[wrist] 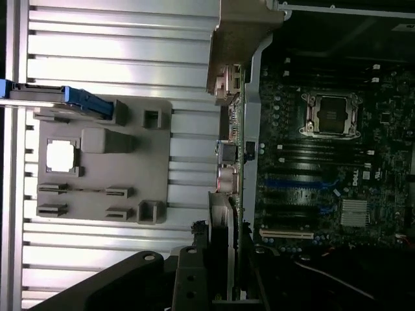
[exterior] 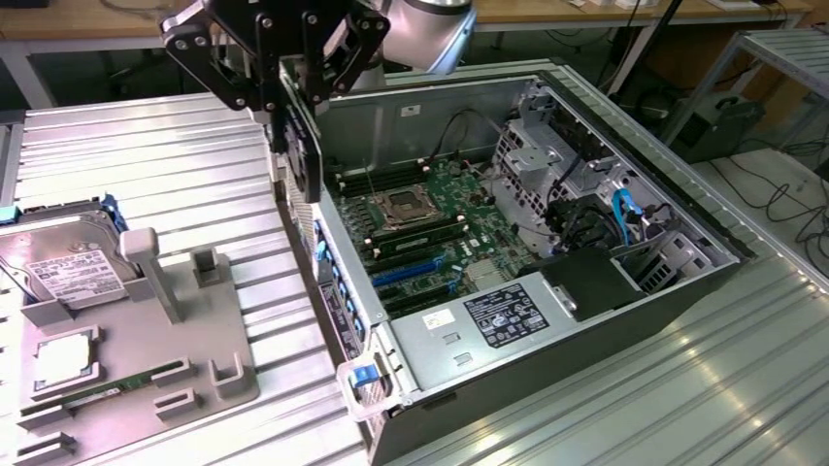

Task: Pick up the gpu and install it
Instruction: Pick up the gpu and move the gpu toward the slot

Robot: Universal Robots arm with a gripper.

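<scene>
At the ribbed metal surface's [exterior: 194, 184] edge, on the exterior view's left, a grey plastic tray [exterior: 155, 349] holds a silver boxy hard drive [exterior: 65, 274]. The black gripper's [exterior: 293, 97] fingers pinch the thin flat black gpu [exterior: 305, 155] upright over the open black computer case's [exterior: 583, 359] wall. The wrist view shows the gpu's thin edge [wrist: 224, 240] beside the green board [wrist: 311, 162].

The arm [exterior: 430, 31] hangs above the far rim of the computer case [exterior: 570, 388], with its rounded silver wrist joint just over that rim. The gripper [exterior: 295, 97] points straight down at the case wall on the exterior view's left. Its black linkage fingers [exterior: 208, 53] angle inward and clamp the gpu [exterior: 301, 146], which sits upright and edge-on between them, just above and alongside that wall of the case.
</scene>
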